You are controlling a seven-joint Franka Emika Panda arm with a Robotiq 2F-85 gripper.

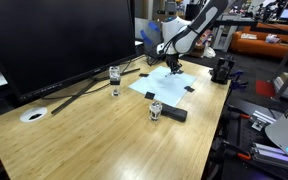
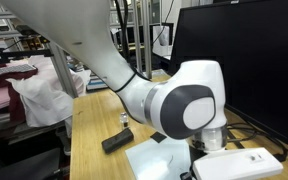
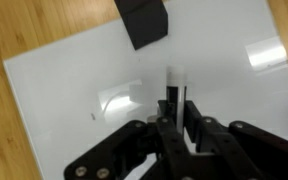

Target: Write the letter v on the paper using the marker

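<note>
In the wrist view the jaws pinch the marker [image 3: 173, 88], its tip pointing toward twelve o'clock over the middle of the paper [image 3: 64, 90], which lies on the worktop [image 1: 104, 135]. A tape strip [image 3: 142, 22] holds the sheet's edge at twelve o'clock. Whether the tip touches the sheet, I cannot tell. Pressing too hard would likely tilt the marker in the grip and skew the stroke. Too light a touch would leave the v broken.
</note>
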